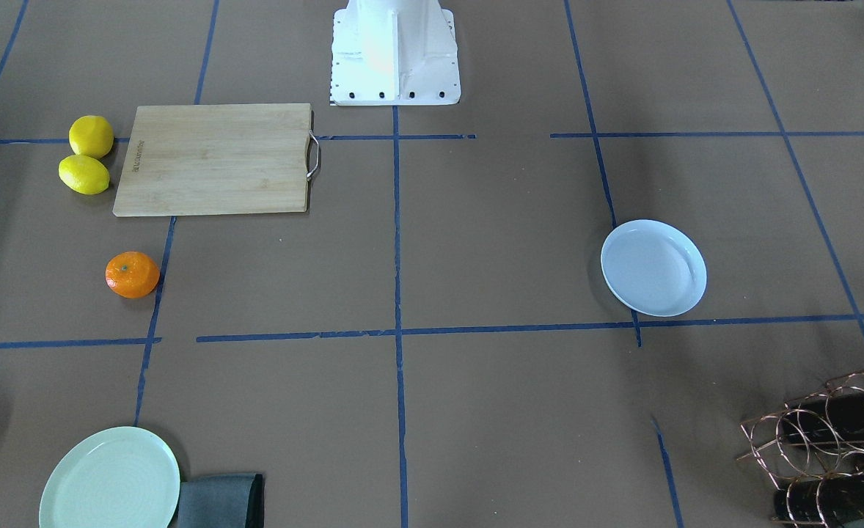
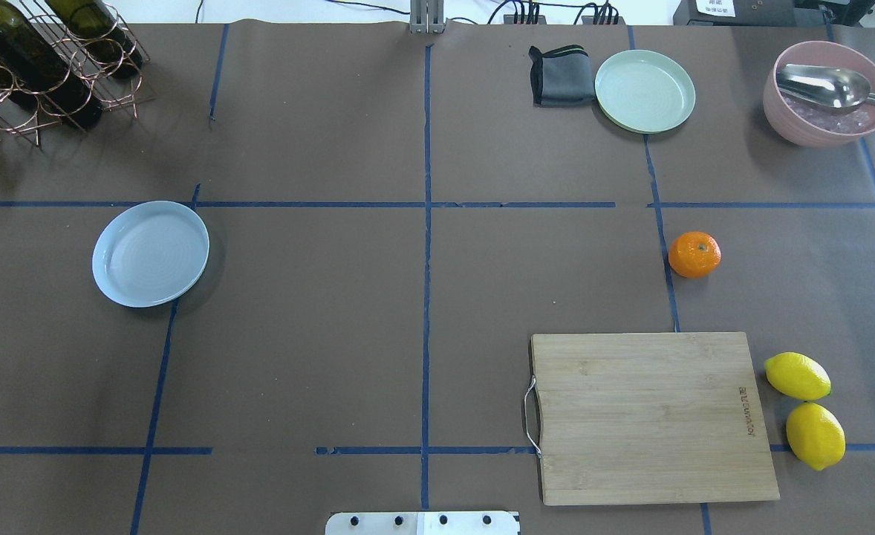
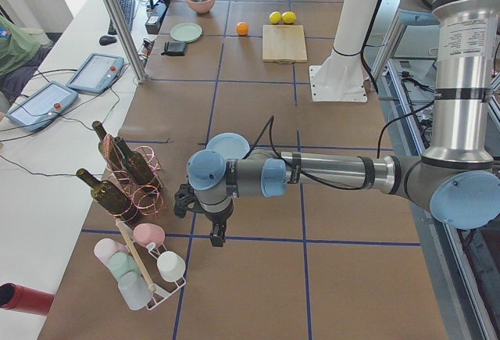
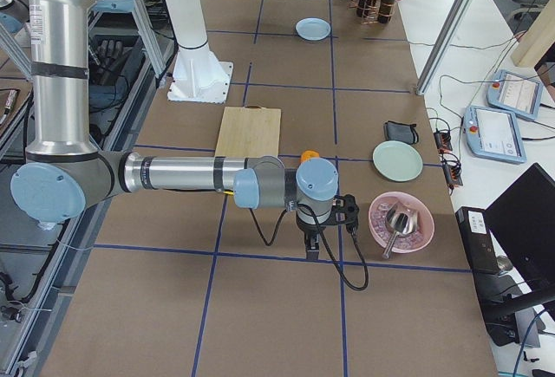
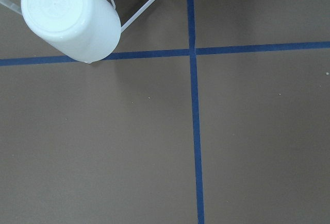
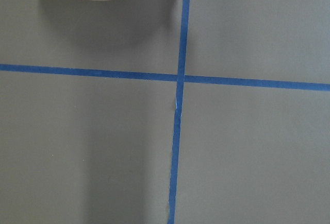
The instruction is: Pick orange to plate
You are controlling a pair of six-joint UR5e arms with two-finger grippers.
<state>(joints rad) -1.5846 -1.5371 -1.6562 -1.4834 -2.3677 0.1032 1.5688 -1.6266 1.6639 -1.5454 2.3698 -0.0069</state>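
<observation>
The orange (image 2: 694, 254) lies on the brown table on the robot's right side, just beyond the cutting board; it also shows in the front view (image 1: 132, 275). The pale bluish-white plate (image 2: 151, 253) sits empty on the left side, far from the fruit (image 1: 653, 268). My left gripper (image 3: 205, 227) hangs high beyond the table's left end, past the plate. My right gripper (image 4: 314, 247) hangs high beside the pink bowl, past the orange. Both show only in the side views, so I cannot tell if they are open or shut. Neither wrist view shows fingers.
A wooden cutting board (image 2: 649, 416) lies near the robot, with two lemons (image 2: 805, 409) beside it. A light green plate (image 2: 645, 91), grey cloth (image 2: 560, 74) and pink bowl with spoon (image 2: 827, 93) stand far right. A wine rack (image 2: 44, 59) stands far left, and a cup rack (image 3: 144, 270) past it.
</observation>
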